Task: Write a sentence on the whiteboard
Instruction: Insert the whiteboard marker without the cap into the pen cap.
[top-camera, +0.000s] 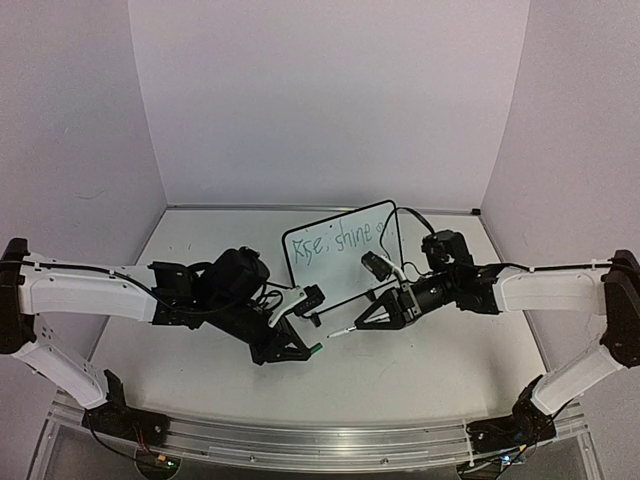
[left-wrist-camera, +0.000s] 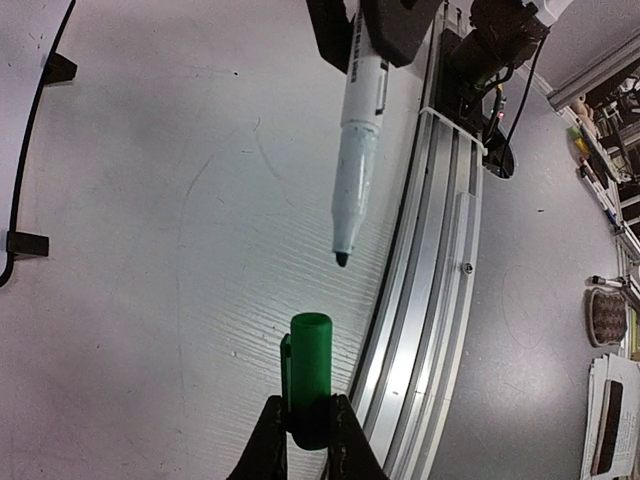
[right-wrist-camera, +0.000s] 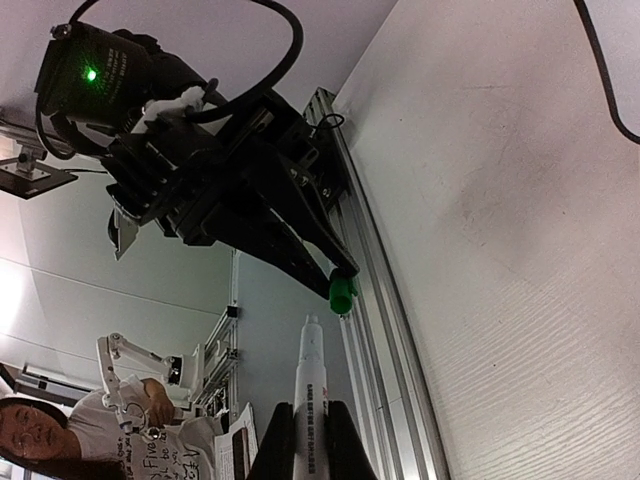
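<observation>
The whiteboard (top-camera: 345, 268) stands tilted at the table's middle back, with the green sentence (top-camera: 340, 240) "Rise, shine" on it. My left gripper (top-camera: 306, 351) is shut on the green cap (top-camera: 314, 349), low in front of the board. My right gripper (top-camera: 360, 321) is shut on the white marker (top-camera: 343, 328), its bare tip pointing left toward the cap with a small gap between. In the left wrist view the cap (left-wrist-camera: 310, 375) sits between my fingers (left-wrist-camera: 270, 435), and the marker (left-wrist-camera: 358, 130) hangs above it. In the right wrist view the marker (right-wrist-camera: 312, 390) points at the cap (right-wrist-camera: 342, 295).
An aluminium rail (top-camera: 320, 445) runs along the table's near edge, and shows in the left wrist view (left-wrist-camera: 430, 250) too. The whiteboard's black frame and feet (left-wrist-camera: 28, 140) lie to the left. White walls enclose the table. A person (right-wrist-camera: 40, 430) and papers are beyond the table.
</observation>
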